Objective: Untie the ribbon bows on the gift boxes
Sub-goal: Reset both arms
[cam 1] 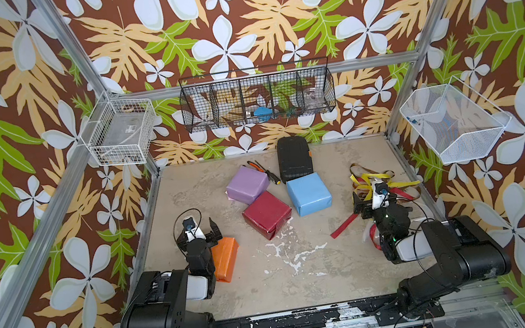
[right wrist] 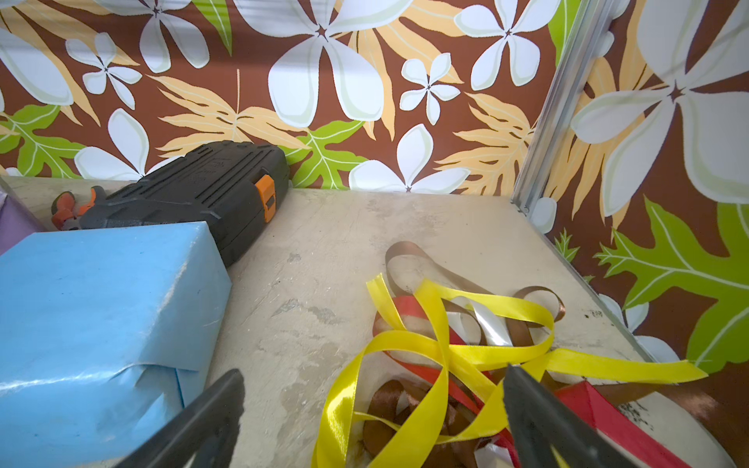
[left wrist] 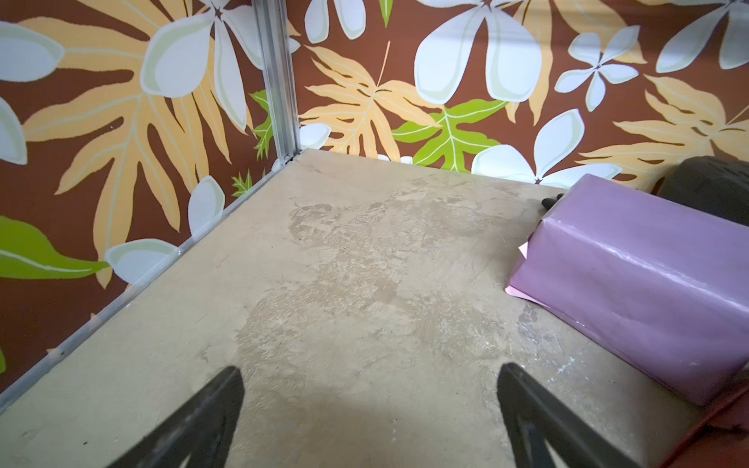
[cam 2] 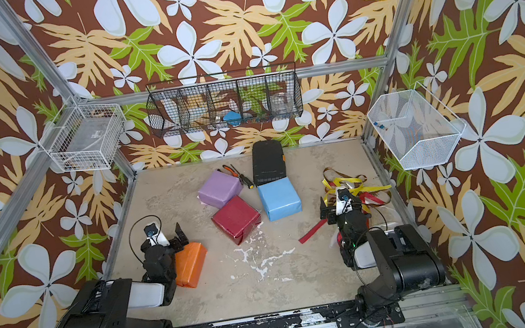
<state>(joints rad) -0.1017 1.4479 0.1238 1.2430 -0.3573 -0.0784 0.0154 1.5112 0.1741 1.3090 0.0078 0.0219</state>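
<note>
Four gift boxes lie on the table with no ribbon showing on them: orange (cam 1: 226, 258), lilac (cam 1: 247, 184), dark red (cam 1: 267, 214) and light blue (cam 1: 308, 194). The ribbons lie loose in a tangled heap (cam 1: 382, 183) at the right edge; no tied bow shows. The heap holds yellow (right wrist: 446, 348), red (right wrist: 600, 409), brown (right wrist: 405, 259) and white (right wrist: 492, 324) strands. My right gripper (cam 1: 373, 195) hovers open over this heap, nothing between its fingers. My left gripper (cam 1: 195, 229) stands open beside the orange box, over bare table, with the lilac box (left wrist: 632, 275) ahead of it.
A black ribbed case (cam 1: 295, 163) stands at the back against the light blue box (right wrist: 101, 316). Pliers (cam 1: 256, 167) and a screwdriver (cam 1: 272, 176) lie behind the lilac box. Wire baskets (cam 1: 258, 99) hang on the walls. One red ribbon end (cam 1: 344, 227) trails toward the table's middle.
</note>
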